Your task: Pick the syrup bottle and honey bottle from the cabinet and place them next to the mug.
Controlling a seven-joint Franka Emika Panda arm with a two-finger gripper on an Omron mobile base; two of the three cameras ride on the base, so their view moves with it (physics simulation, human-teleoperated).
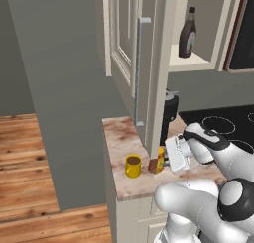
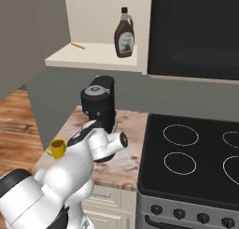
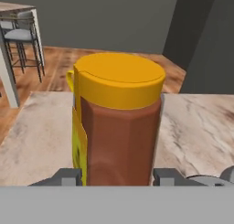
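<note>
The tool is clamped on the honey bottle, one finger at each side of its lower body, with the yellow cap rising straight ahead of the hand camera. In the left base view the tool holds the honey bottle low over the surface, just at the edge of the open cabinet door; whether the bottle's base touches the surface cannot be told. Just beyond the bottle, on the far side from the tool, stands the mug, near it but apart. Behind the tool, toward the wall, stands a black cylindrical appliance. High above the tool, the syrup bottle stands upright on the cabinet shelf. A black stovetop lies to the side of the arm, next to the surface.
</note>
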